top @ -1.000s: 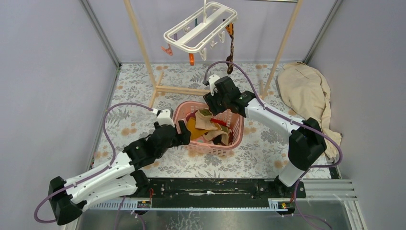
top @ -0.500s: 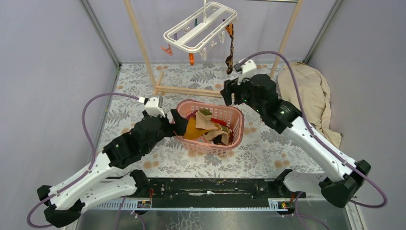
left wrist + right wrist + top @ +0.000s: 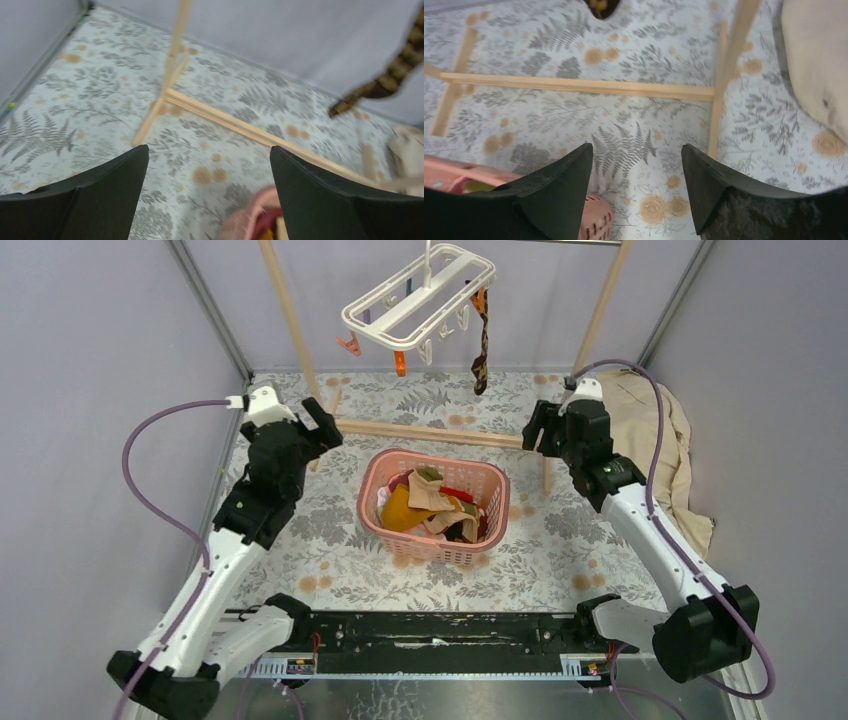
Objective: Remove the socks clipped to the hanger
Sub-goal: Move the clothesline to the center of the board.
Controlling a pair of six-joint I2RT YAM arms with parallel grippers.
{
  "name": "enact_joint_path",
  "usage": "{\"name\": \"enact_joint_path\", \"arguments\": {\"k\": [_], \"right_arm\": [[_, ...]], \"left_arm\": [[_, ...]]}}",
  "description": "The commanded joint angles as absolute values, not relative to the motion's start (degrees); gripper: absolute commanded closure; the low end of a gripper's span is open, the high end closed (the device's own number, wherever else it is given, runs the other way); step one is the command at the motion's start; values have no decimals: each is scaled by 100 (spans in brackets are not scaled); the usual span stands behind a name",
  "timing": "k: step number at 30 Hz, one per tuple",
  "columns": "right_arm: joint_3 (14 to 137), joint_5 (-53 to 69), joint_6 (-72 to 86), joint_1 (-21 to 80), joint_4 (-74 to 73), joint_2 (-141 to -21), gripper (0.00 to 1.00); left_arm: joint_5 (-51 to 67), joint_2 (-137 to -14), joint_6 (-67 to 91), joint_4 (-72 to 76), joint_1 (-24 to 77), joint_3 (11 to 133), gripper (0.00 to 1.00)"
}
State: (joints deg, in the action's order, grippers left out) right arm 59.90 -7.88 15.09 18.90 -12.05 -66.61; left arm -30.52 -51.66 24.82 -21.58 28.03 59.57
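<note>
I log one hanger (image 3: 418, 295), hung above the far table (image 3: 560, 540). One brown argyle sock (image 3: 482, 340) is clipped at its right end. One pink basket (image 3: 430, 548) holds the other socks (image 3: 430, 505). Left gripper (image 3: 210, 165) and right gripper (image 3: 636, 160): fingers (image 3: 100, 185) spread wide, holding nothing.

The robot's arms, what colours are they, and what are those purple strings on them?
The left arm and right arm have white shells with chunky black joints. The purple strings are cables, one looping along each arm to a small white box at its wrist. The jaws are black, smooth and wedge-shaped.
</note>
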Motion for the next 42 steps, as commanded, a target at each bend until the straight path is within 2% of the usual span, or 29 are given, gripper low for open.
{"name": "enact_joint_path", "arguments": {"k": [1,9,11,13,14,18,24,28,35,42], "right_arm": [[5324,-517,2020,1609,-406,-6815,28],[4383,-1293,2080,1450,368,-7259,28],[4234,-1350,2059,1391,487,-7394,28],[4105,-1369,2049,1291,578,-7556,29],[4052,-1374,2046,1239,629,-7626,29],[3956,-1341,2116,1135,810,-7834,29],[3991,-1332,2126,1070,769,-8099,29],[3988,-1290,2119,1000,695,-8130,29],[3894,-1121,2172,933,756,-8183,29],[3762,-911,2300,906,891,-8213,30]], "left_arm": [[-1697,-5541,2706,-1169,1536,5499,1],[-2127,-6470,2977,-36,1321,4622,5],[-2178,-6741,2954,206,1250,4407,20],[-2152,-6973,2929,505,1149,4236,44],[-2190,-7096,2897,625,1117,4161,47],[-2282,-7470,2753,889,850,4061,45],[-1681,-7977,2785,1320,307,4034,27],[-1314,-8495,2935,1371,32,4259,23],[-808,-9524,2883,1259,-141,4929,21],[-827,-9932,2505,781,-193,5479,23]]}}
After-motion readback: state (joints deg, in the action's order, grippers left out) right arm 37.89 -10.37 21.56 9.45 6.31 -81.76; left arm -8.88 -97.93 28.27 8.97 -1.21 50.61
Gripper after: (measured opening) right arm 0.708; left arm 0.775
